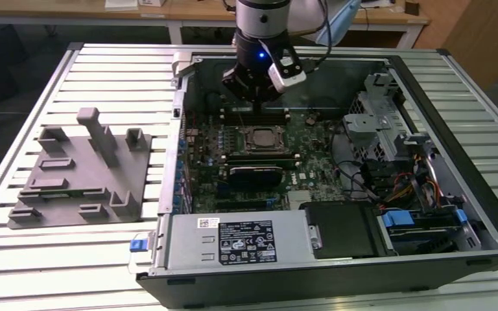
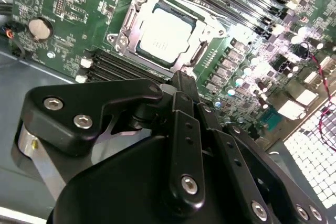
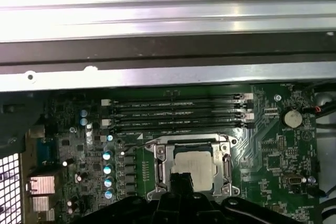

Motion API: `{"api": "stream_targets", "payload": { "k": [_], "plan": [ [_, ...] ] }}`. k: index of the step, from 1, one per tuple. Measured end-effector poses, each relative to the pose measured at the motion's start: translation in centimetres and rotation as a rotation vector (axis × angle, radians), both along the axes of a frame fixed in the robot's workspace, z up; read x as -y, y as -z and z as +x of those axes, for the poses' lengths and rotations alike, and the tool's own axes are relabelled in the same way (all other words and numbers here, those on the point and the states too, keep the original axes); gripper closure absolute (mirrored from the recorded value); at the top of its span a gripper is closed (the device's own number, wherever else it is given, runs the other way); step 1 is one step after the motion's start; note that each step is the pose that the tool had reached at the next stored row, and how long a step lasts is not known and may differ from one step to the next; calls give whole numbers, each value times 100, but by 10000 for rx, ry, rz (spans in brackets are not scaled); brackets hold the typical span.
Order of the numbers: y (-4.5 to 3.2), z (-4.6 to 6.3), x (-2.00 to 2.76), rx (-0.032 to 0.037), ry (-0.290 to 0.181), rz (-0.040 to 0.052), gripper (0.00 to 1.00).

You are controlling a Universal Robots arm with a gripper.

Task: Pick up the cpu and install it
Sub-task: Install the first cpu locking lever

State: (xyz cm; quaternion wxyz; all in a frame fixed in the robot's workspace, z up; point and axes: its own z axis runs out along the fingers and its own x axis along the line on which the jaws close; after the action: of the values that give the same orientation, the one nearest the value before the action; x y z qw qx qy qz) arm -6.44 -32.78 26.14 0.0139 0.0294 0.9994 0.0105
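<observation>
On the exterior view's left, a grey tray (image 1: 80, 175) with upright posts lies on the slatted table (image 1: 24, 259). To its right stands the open case (image 1: 336, 175), with the board (image 1: 258, 155) inside. The cpu (image 1: 264, 137) sits in its socket (image 2: 165, 30) in the middle of the board, framed by the metal bracket. The gripper (image 1: 251, 97) hangs just above and behind the cpu, not touching it. In both wrist views the dark fingers (image 2: 184, 85) seem pressed together with nothing between them, the tips near the socket's edge. The memory slots (image 3: 176, 113) lie beside the socket. The gripper body hides part of the board.
</observation>
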Motion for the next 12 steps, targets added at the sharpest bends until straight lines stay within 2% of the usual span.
{"api": "stream_targets", "payload": {
  "k": [12],
  "plan": [
    [7, -65, 0, 0, -310, 0, 89]
  ]
}}
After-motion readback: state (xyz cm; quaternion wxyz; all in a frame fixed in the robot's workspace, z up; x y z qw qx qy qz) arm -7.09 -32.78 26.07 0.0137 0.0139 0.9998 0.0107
